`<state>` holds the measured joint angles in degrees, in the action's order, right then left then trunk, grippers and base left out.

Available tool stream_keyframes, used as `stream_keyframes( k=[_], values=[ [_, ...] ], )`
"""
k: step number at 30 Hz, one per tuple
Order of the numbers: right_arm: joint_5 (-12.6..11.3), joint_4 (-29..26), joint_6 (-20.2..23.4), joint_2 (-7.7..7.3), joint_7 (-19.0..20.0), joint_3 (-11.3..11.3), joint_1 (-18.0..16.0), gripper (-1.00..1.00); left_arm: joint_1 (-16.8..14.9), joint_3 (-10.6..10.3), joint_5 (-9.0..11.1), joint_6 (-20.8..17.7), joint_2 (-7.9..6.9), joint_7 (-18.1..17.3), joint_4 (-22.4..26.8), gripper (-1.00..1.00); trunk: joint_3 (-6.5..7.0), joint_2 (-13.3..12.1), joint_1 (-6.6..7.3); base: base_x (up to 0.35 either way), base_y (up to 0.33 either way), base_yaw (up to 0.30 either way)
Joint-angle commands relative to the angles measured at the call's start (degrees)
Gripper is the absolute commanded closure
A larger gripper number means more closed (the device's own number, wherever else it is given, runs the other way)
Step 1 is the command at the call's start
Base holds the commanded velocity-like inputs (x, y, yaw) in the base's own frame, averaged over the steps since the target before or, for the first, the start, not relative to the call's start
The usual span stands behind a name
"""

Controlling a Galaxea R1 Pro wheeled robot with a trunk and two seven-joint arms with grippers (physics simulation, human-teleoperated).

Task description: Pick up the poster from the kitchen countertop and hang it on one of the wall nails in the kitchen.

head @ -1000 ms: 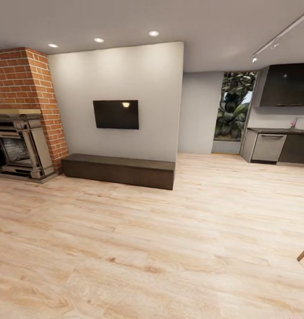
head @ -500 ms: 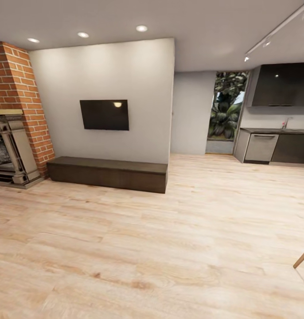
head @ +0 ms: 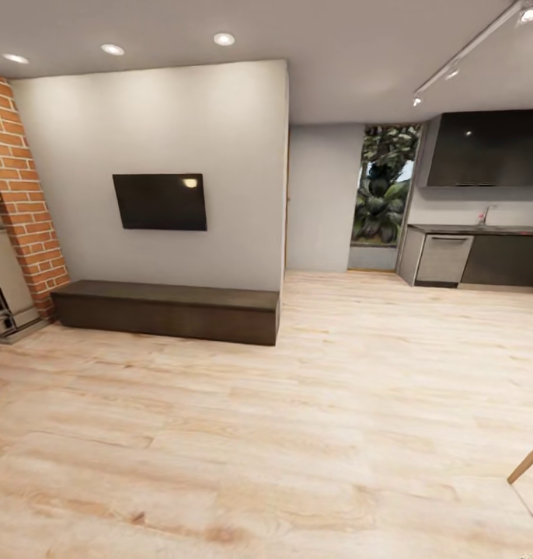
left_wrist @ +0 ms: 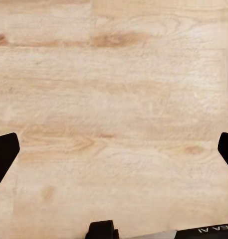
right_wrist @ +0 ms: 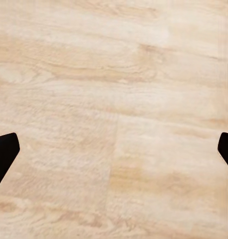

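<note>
Across the pale plank floor, at the far right of the head view, the kitchen is seen: glossy black wall cabinets, a dark worktop with a tap standing on it, a steel appliance front below, and a tall window full of foliage beside them. The poster cannot be made out at this range (it is presumably somewhere on that worktop), and no wall nail can be resolved either. The step in hand is judged to be the drive towards the kitchen, with the task barely begun. It would be done well if the base were turned further right until the worktop sits centred in the head view, then driven straight over the open floor, the low dark bench under the wall-mounted television being kept well to the left and the wooden leg at the lower right edge given room. Both arms are best kept tucked while the base moves. The left gripper and the right gripper are each seen over bare floor, with the jaws spread wide and nothing held between them. Compared with the earlier head views, the whole picture has slid leftward: the brick fireplace has nearly left the view and the kitchen lies nearer the centre, which is read as the camera turning right, not as any object moving.
</note>
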<state>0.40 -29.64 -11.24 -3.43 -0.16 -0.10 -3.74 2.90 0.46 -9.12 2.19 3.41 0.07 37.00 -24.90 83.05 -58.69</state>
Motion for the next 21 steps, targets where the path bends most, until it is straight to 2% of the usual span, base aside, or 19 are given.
stream_keyframes(
  k=[1, 16, 21],
  values=[
    [0.04, 0.05, -0.19, 0.0, -0.02, -0.02, -0.04, -1.0, 0.02, 0.07, -0.54, 0.09, 0.01, 0.01, 0.09, -1.0, -0.05, 0.03, -0.03, 0.32, -0.113, -0.273],
    [0.01, 0.02, -0.19, 0.0, -0.02, -0.16, -0.04, -1.0, 0.03, 0.15, -0.54, 0.09, 0.01, 0.0, 0.09, -1.0, -0.05, 0.03, -0.03, 0.325, -0.019, -0.292],
    [0.02, 0.02, -0.4, -0.03, -0.09, -0.17, -0.04, -1.0, 0.04, 0.15, -0.54, 0.09, 0.01, 0.01, 0.09, -1.0, -0.05, 0.03, -0.03, 0.332, 0.0, -0.077]
  ],
)
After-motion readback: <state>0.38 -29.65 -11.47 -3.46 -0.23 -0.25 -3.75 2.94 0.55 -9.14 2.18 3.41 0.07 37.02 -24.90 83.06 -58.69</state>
